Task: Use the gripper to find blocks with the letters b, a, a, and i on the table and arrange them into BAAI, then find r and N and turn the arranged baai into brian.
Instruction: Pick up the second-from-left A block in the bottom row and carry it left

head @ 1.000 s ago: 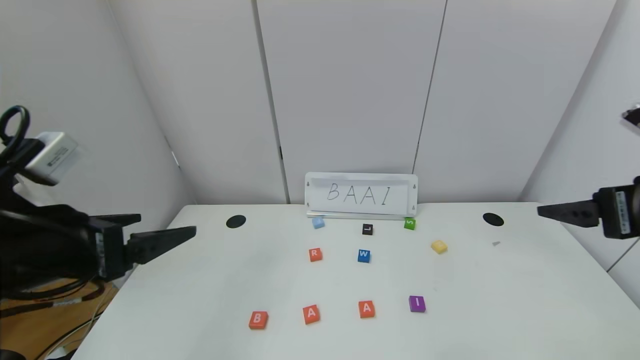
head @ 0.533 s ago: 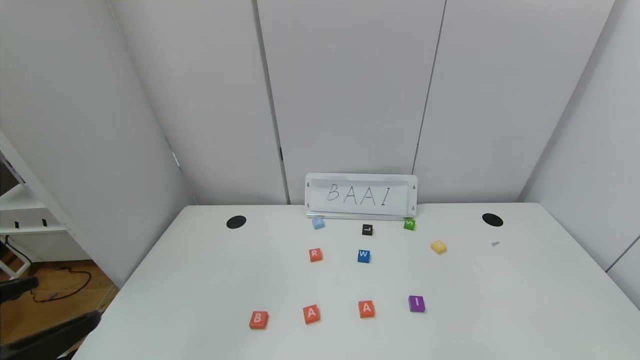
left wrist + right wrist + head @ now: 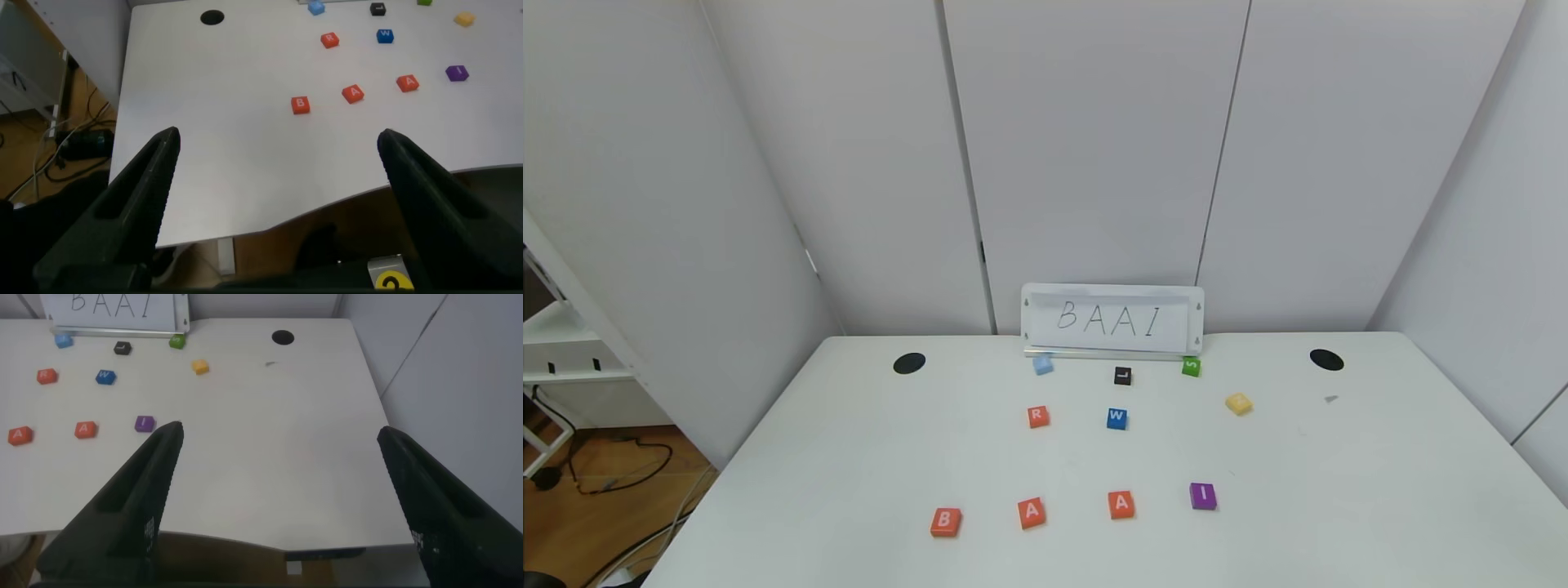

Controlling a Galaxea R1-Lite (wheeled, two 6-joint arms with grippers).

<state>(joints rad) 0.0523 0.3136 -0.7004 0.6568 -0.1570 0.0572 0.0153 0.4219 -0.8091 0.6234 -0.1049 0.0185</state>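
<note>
Large white smooth table (image 3: 849, 457) fronts grey wall panels. Left gripper (image 3: 274, 175) and right gripper (image 3: 278, 469) hang off the near edge, fingers spread wide, holding nothing. Near row, left to right: orange-red B, A, A and purple I square blocks (image 3: 1032, 513). Farther back: orange-red R tile (image 3: 1037, 416); right, yellow N tile (image 3: 1238, 403).

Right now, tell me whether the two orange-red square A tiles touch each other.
Apart. The head view shows bare white table between the left A tile and the right A tile.
</note>
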